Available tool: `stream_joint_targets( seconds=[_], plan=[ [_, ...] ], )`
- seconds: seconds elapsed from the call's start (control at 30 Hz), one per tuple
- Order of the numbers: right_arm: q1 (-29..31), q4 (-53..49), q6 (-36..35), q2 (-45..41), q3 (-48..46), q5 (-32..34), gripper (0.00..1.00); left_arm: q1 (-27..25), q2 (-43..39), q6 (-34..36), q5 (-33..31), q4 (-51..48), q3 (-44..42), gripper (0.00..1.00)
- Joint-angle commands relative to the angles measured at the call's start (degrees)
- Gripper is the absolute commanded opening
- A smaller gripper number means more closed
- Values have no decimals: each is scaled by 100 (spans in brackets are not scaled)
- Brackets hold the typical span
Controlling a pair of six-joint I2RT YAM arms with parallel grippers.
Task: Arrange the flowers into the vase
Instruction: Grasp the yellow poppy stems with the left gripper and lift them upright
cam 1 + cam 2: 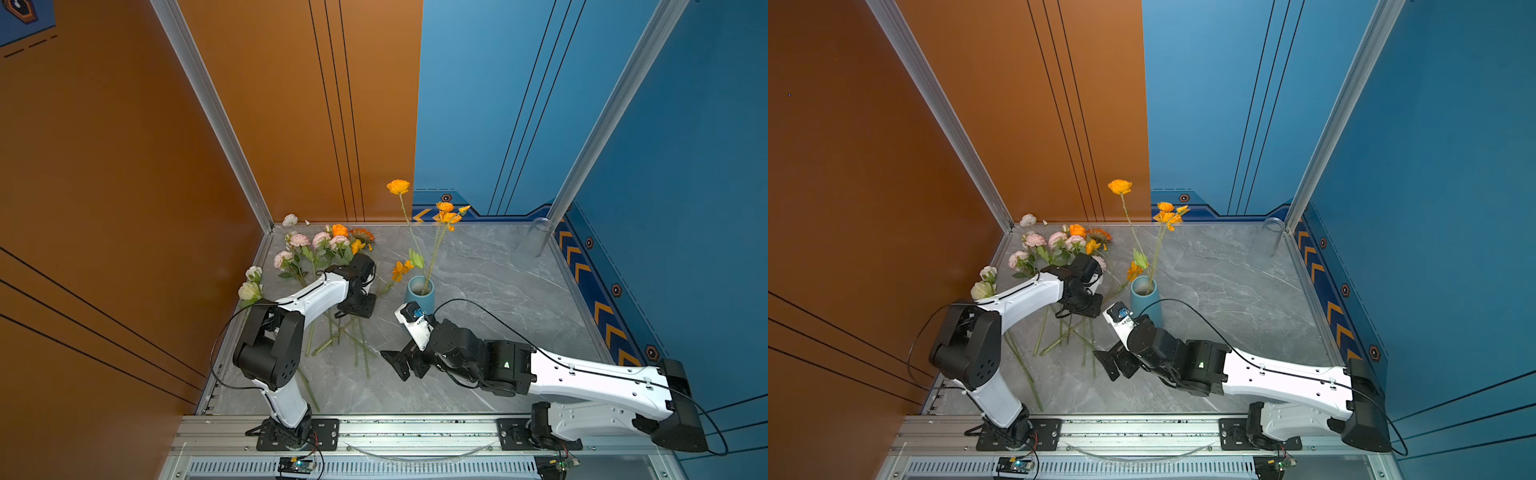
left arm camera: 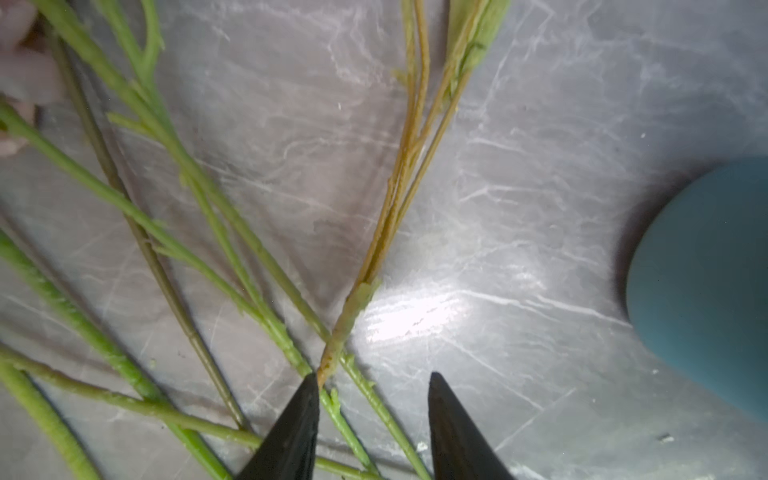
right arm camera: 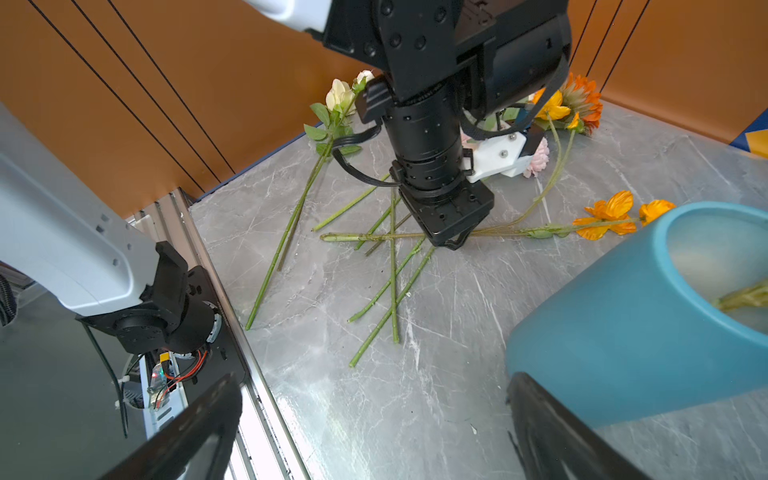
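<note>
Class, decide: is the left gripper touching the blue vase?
Apart. In the left wrist view, bare table separates the fingers of the left gripper from the vase; both top views agree.

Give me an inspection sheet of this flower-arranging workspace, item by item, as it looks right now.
Surface: grey marble-patterned tabletop, glossy.
Job's things: round blue vase upright, two orange-bloomed stems standing in it; remaining pink, cream and orange flowers lie loose, stems crossed.
Clutter: clear cylinder in far right corner.
Grippers: left gripper open, low over crossed stems; right gripper open, empty, near vase.
Cables: black cable loops off each arm.
Surroundings: orange wall panels, blue wall panels; aluminium rail in front.
</note>
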Motion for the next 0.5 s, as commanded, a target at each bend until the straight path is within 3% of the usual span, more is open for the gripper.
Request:
stream_joint_targets(
  seconds=[0.0,0.37,0.47],
  plan=[
    [-87,157,156,-280,-232,-120,100,-69,261,103,-345,-152,266,45],
    [-317,193,226,-734,-564,-206,100,-84,955,262,-515,-157,534,45],
    [-370,221,179,-697,-512,-343,100,-90,1058,267,-524,-153,605,33]
  ],
)
